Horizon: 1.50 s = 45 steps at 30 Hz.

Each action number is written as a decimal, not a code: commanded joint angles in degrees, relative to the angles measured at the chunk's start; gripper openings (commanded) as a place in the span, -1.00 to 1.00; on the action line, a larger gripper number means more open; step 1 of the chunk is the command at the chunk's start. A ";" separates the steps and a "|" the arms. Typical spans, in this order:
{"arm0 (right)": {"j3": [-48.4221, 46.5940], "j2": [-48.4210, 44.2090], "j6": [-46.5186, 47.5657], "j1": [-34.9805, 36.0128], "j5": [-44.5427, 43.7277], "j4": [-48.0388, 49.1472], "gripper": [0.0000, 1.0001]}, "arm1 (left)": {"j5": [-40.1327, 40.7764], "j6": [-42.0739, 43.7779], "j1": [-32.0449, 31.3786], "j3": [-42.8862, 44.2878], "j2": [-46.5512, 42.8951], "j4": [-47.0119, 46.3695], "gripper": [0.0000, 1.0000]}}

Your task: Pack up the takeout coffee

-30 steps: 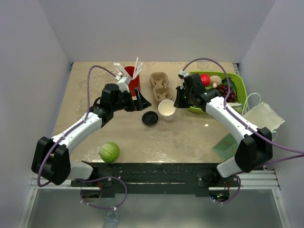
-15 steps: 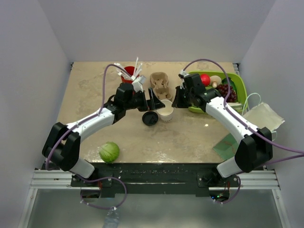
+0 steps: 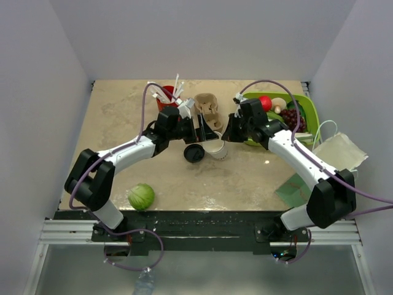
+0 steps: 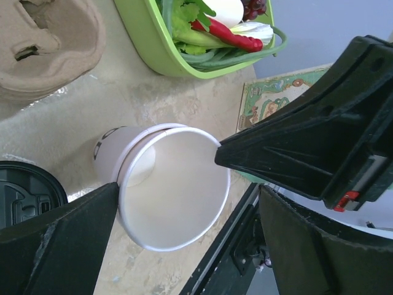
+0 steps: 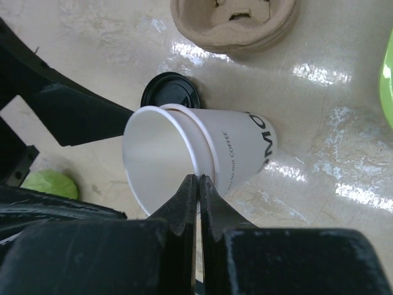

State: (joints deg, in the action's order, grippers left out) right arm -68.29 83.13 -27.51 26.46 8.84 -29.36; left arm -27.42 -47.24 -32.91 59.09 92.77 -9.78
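My right gripper (image 5: 198, 179) is pinched tight on the rim of the white paper cup (image 5: 241, 152), which leans tilted with its mouth open on the table (image 3: 245, 178), near the cardboard cup carrier (image 5: 233, 21). Its black lid (image 5: 170, 91) lies flat beside it, off the cup. My left gripper (image 4: 167, 167) is spread wide, one finger either side of the cup's mouth

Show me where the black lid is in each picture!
Top external: black lid lies mid-table, just left of the white paper cup.
Left wrist: lid is cut off at the left edge, left of the cup.
Right wrist: lid sits upper middle, above the tilted cup.
Shared landmark: the cup, right next to the lid everywhere.
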 commanded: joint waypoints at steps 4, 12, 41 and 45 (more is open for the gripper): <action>1.05 -3.94 -0.71 -0.09 3.90 7.83 -1.00 | -2.90 0.40 -1.55 4.80 3.46 -0.34 0.99; 2.64 -5.78 -0.27 -0.62 6.54 8.27 -1.00 | 1.04 3.73 -2.34 7.70 3.82 5.64 0.83; -5.18 -12.20 6.76 -1.06 -13.32 -2.36 -1.00 | 7.91 13.32 -4.45 14.12 -4.96 16.28 0.91; -6.24 -15.10 8.26 -1.06 -14.03 -1.14 -1.00 | 12.63 14.55 -4.36 13.68 -10.13 18.47 0.99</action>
State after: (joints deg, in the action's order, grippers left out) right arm -71.50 71.09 -21.76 25.54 -2.09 -30.72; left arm -19.05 -35.24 -37.17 70.94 88.99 8.32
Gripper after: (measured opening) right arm 0.014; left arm 0.991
